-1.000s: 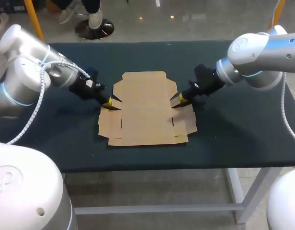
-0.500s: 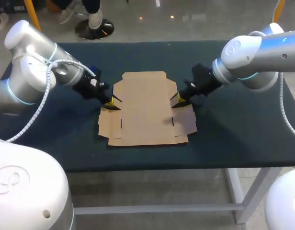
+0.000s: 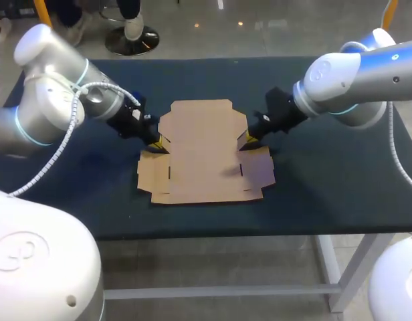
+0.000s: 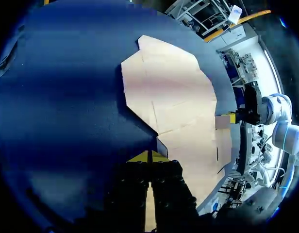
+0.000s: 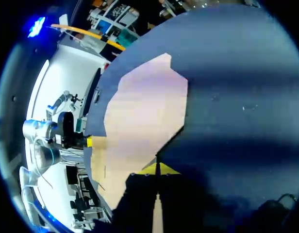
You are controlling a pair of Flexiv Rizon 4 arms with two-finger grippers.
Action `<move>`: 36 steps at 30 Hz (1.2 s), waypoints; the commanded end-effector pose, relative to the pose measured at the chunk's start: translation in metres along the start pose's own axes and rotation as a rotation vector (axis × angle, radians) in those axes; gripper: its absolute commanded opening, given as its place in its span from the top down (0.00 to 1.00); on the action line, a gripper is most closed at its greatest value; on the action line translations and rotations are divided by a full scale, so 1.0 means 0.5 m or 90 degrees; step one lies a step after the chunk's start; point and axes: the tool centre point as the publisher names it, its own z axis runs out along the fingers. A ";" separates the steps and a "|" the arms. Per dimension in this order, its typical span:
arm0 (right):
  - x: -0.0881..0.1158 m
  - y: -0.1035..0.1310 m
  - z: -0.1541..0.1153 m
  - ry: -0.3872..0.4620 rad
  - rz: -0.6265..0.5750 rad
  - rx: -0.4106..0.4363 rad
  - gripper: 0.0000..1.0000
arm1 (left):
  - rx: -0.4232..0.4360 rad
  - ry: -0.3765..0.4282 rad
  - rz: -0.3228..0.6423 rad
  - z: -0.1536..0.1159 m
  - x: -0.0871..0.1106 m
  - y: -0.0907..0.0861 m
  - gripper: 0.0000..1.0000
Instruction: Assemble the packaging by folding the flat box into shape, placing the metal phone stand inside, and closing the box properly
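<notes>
Cardboard, one piece: a flat box (image 3: 202,150), unfolded, lying face-up in the middle of the dark table (image 3: 326,180), its narrower panel toward the far edge and its wider flapped part toward the near edge. Two arms in play, one claw each. Left arm (image 3: 52,100) enters from the left side and slants down toward the box, wrist low. The left claw (image 3: 156,142) sits at the box's left edge, at the notch where the narrow panel meets the side flap. Its own wrist camera shows the two yellow tips pressed together with no gap and the cardboard edge just ahead of them; I can't tell whether they touch the card. Right arm (image 3: 353,80) mirrors it from the right side. The right claw (image 3: 245,139) is at the matching notch on the box's right edge, tips likewise closed, with the small side flap pinched between them. Both claws face each other across the box.
</notes>
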 end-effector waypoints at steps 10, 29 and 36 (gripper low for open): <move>0.013 0.001 0.002 -0.019 0.014 0.010 1.00 | -0.012 -0.029 -0.011 -0.002 0.030 0.007 1.00; 0.032 -0.002 0.011 -0.027 0.007 0.021 1.00 | -0.020 -0.032 0.001 0.009 0.051 0.008 1.00; 0.039 -0.002 0.020 -0.035 0.002 0.027 1.00 | -0.018 -0.035 0.009 0.013 0.060 0.008 1.00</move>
